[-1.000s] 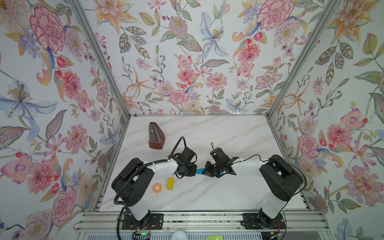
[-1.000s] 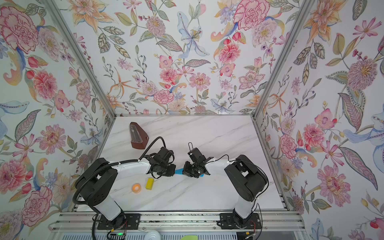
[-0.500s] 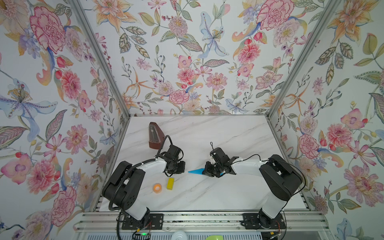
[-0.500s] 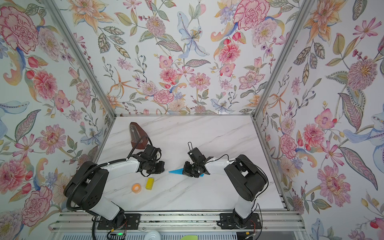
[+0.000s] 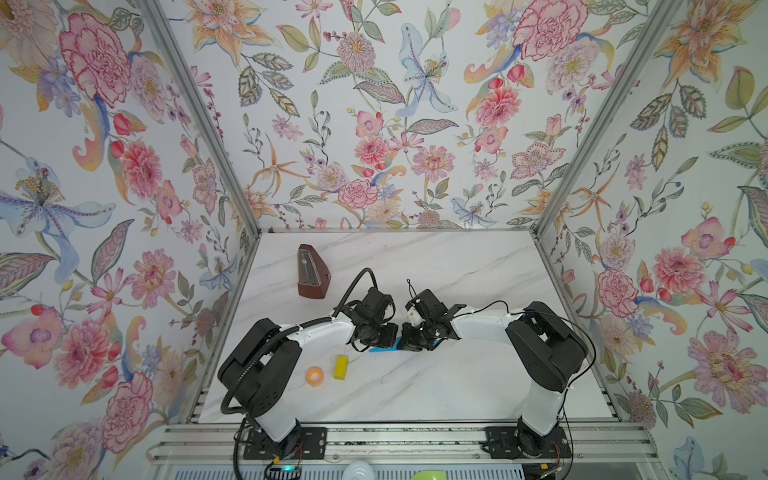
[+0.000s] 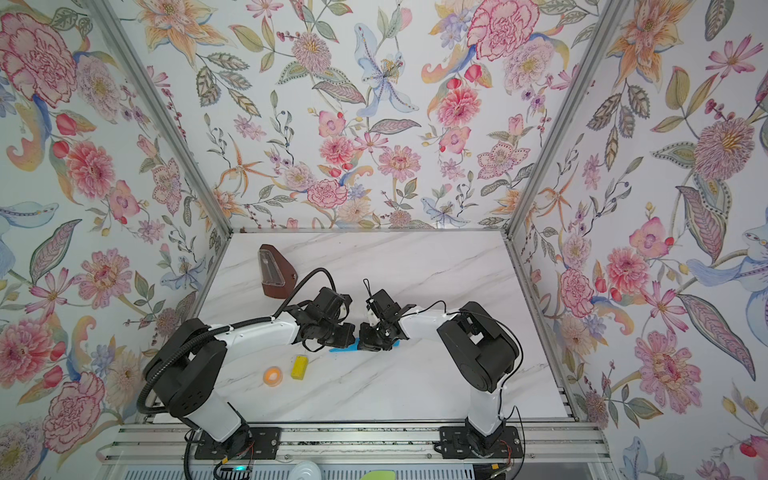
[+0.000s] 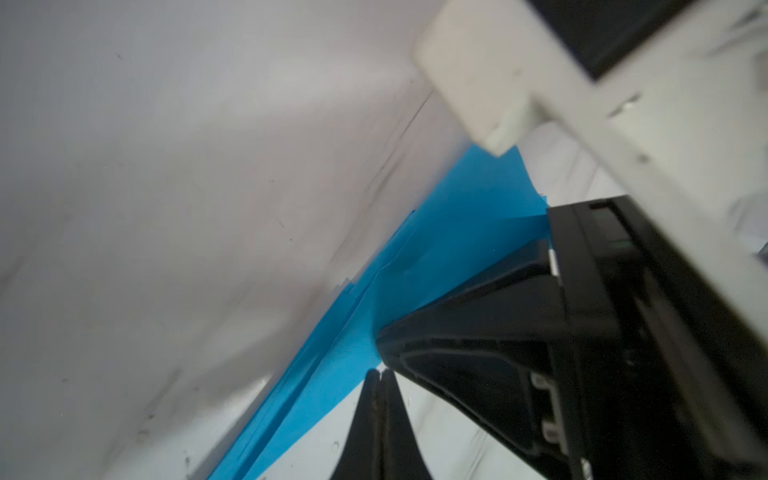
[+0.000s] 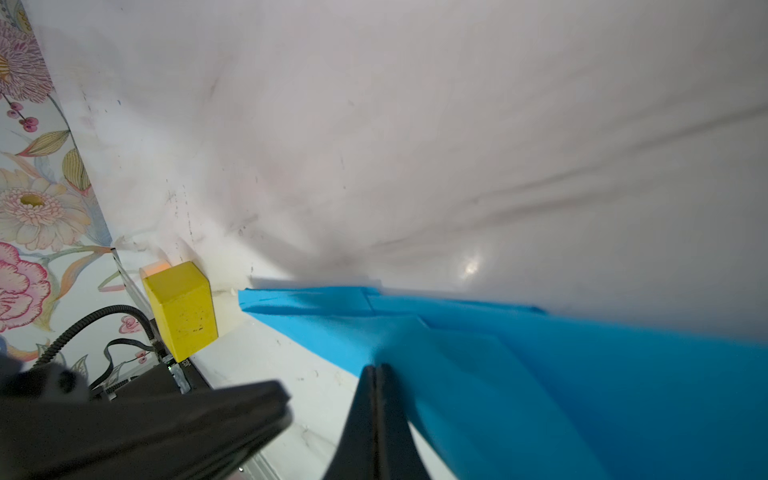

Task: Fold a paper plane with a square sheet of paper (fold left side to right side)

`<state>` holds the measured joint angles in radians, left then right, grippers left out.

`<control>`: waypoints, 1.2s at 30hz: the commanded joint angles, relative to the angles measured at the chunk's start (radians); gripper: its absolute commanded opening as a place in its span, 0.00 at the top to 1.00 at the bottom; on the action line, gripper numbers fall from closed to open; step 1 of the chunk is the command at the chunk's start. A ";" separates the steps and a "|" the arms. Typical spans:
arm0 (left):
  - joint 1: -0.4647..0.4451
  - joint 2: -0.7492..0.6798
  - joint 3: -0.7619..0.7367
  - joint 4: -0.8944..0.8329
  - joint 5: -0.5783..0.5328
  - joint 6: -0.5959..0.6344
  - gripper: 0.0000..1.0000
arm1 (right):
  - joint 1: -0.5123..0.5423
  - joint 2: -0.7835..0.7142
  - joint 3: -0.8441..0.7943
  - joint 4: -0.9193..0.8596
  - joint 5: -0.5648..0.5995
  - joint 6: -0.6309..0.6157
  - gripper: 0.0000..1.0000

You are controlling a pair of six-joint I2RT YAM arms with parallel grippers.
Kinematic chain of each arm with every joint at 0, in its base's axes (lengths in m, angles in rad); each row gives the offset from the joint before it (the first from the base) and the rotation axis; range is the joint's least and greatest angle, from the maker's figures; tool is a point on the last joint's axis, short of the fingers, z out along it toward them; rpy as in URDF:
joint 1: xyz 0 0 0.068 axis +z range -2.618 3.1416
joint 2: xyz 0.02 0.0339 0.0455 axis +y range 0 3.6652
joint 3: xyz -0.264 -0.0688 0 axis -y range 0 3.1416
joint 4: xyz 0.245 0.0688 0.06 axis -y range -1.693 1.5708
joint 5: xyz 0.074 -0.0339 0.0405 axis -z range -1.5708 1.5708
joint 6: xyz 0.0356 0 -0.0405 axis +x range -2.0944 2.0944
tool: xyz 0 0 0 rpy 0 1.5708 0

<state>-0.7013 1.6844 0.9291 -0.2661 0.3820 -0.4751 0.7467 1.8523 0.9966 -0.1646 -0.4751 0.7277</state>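
Under left gripper and right gripper, both pressed together, paper plane, flat

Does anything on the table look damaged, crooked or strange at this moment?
Only the blue paper: its folded layers do not line up, so their edges show as small steps along one side. Nothing else stands out.

The paper plane lies on the table under the left pincer and right pincer, the block front-left of it.
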 commanded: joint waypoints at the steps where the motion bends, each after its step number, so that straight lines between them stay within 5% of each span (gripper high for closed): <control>1: 0.005 0.028 -0.004 0.019 0.011 -0.017 1.00 | 0.014 0.036 -0.001 -0.101 0.029 -0.025 1.00; 20: 0.083 0.081 -0.187 0.060 0.000 -0.005 1.00 | -0.037 -0.042 -0.074 -0.275 0.205 -0.025 1.00; 36: 0.086 0.084 -0.193 0.062 -0.001 -0.010 1.00 | -0.274 -0.215 -0.306 -0.305 0.277 -0.019 1.00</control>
<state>-0.6365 1.7130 0.7921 -0.0460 0.5026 -0.4805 0.5240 1.6070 0.7658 -0.2996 -0.3683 0.7139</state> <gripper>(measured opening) 0.043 0.048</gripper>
